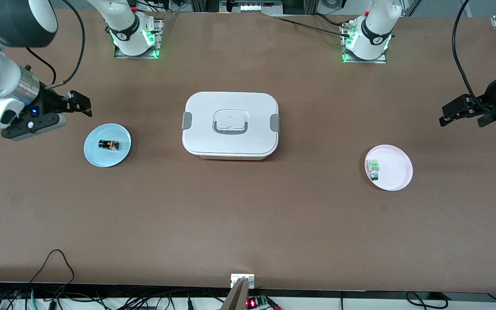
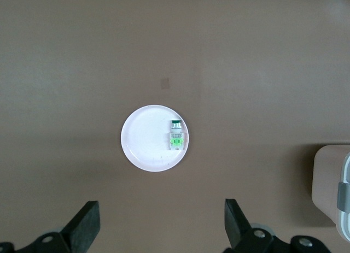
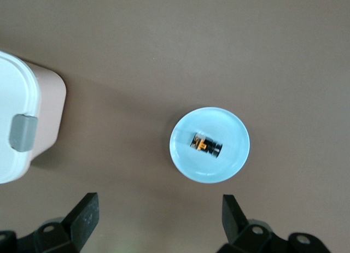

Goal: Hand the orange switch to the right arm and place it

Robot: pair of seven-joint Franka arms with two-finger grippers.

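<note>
The orange switch [image 1: 108,144] lies on its side on a light blue plate [image 1: 96,157] toward the right arm's end of the table. It also shows in the right wrist view [image 3: 206,145], on the plate [image 3: 232,154]. My right gripper [image 1: 80,104] hangs open and empty over bare table beside that plate; its jaws stand wide apart in the right wrist view [image 3: 159,216]. My left gripper [image 1: 451,114] is open and empty over the left arm's end of the table, with the jaws wide apart in the left wrist view [image 2: 162,223].
A white lidded box [image 1: 230,125] with grey clasps sits mid-table; its corner shows in both wrist views [image 2: 333,182] [image 3: 22,122]. A green-topped switch [image 1: 373,168] [image 2: 175,135] lies on a white plate [image 1: 396,172] [image 2: 143,146] toward the left arm's end.
</note>
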